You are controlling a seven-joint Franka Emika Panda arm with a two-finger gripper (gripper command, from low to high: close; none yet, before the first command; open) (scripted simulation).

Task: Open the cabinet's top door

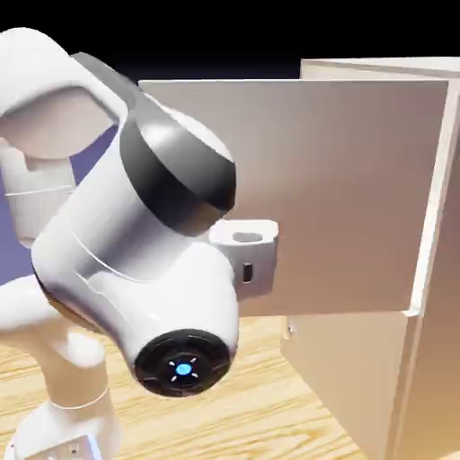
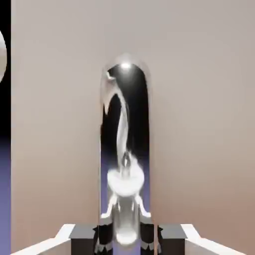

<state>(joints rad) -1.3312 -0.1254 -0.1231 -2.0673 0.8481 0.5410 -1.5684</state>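
In the hand view, the gripper [image 2: 127, 240] comes in at the bottom edge, where its two fingertips [image 2: 171, 238] are partly cut off by the frame. The jaws are closed on the bar handle [image 2: 125, 144], one on each side of it, with only the width of the bar between them. The handle stands upright in the middle, so mirror-like that its reflections make its lower end hard to read. Behind it the top door [image 2: 199, 124] fills most of the frame, with a dark and blue-violet strip down the left edge; a pale rounded shape cut off at upper left can't be identified. In the exterior view, the arm [image 1: 135, 225] is nearest, covering the left part of the door and hiding the fingertips and the gripped handle. Just beyond it, the top door stands swung open across the middle and upper right. The cabinet [image 1: 440, 359] is at the right, cut off by the frame, and the lower door [image 1: 350, 368], at lower right, lies closed, its small handle [image 1: 289, 331] barely showing. The wooden counter [image 1: 269, 404] spreads along the bottom.
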